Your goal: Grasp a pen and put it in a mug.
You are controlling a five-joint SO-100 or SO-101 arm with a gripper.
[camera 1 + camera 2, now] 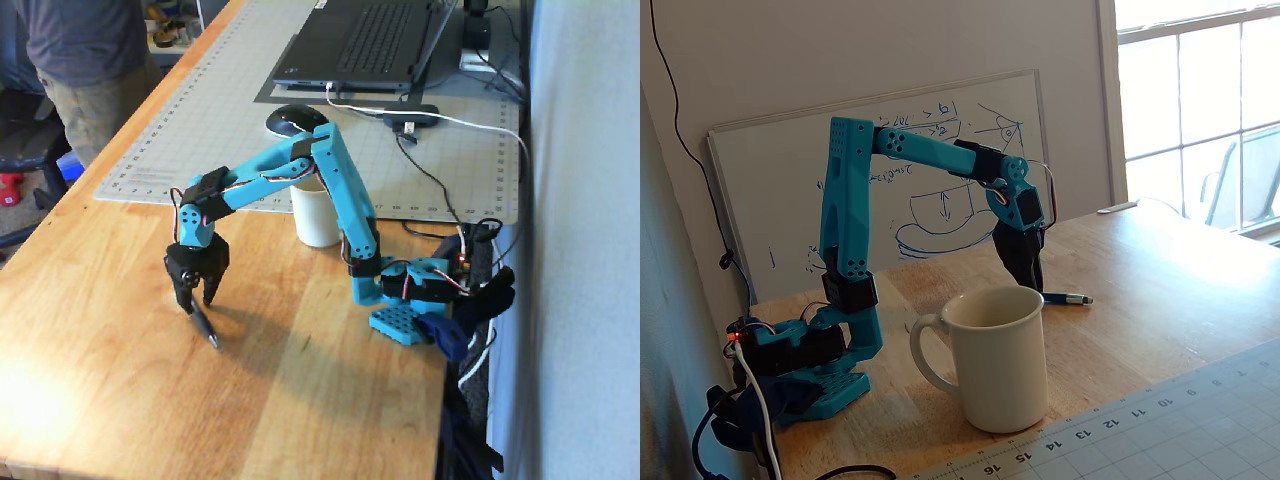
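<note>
The dark pen [208, 331] lies flat on the wooden table, and in the other fixed view its silvery end [1068, 298] sticks out to the right of the gripper. My gripper [196, 302] points straight down over the pen's upper end, one black finger on each side, low at the tabletop. The fingers are a little apart, so it is open with the pen between them. The cream mug [318, 218] stands upright behind the arm's upper link. It fills the foreground of the other fixed view [995, 365], handle to the left.
A grey cutting mat [225, 110] carries a laptop [365, 40] and a black mouse [295, 120]. Cables [440, 190] run to the arm's base [412, 295] at the table's right edge. A person [80, 60] stands at the far left. A whiteboard [910, 190] leans on the wall.
</note>
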